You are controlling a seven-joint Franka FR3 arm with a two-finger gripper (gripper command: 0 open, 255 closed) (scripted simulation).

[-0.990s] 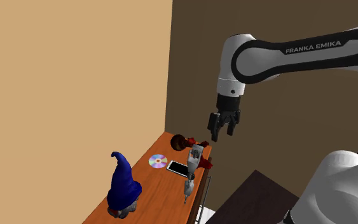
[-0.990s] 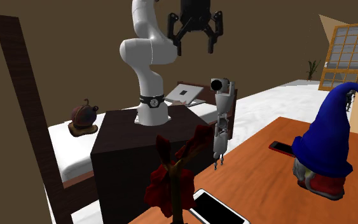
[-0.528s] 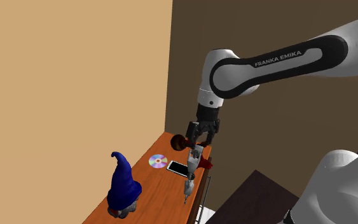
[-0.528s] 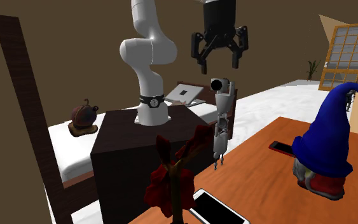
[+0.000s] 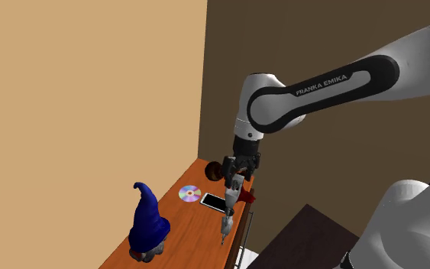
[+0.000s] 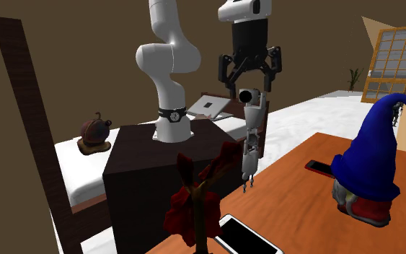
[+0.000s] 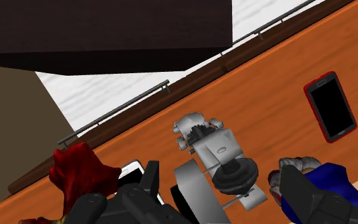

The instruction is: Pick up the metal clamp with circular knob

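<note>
The grey metal clamp [image 5: 231, 197] stands upright near the wooden table's edge, its dark circular knob [image 6: 248, 95] at the top. In the wrist view the clamp [image 7: 209, 149] lies straight ahead of the hand, with the knob [image 7: 236, 175] between the two fingers. My gripper [image 6: 249, 79] hangs open just above the knob, its fingers [image 6: 226, 76] spread to either side without touching the clamp. The shoulder view shows the gripper [image 5: 236, 170] right over the clamp's top.
On the orange-brown table [image 5: 182, 225] are a blue pointed gnome hat [image 6: 371, 151], a disc [image 5: 190, 192], a white phone [image 5: 214, 202], a red phone [image 7: 330, 107] and a red plant-like figure [image 6: 197, 195]. A rail [image 7: 117, 108] runs along the table edge.
The gripper has come down and toward the shoulder view's left, from well above the table to just over the clamp's knob. It stayed open. The clamp has not moved.
</note>
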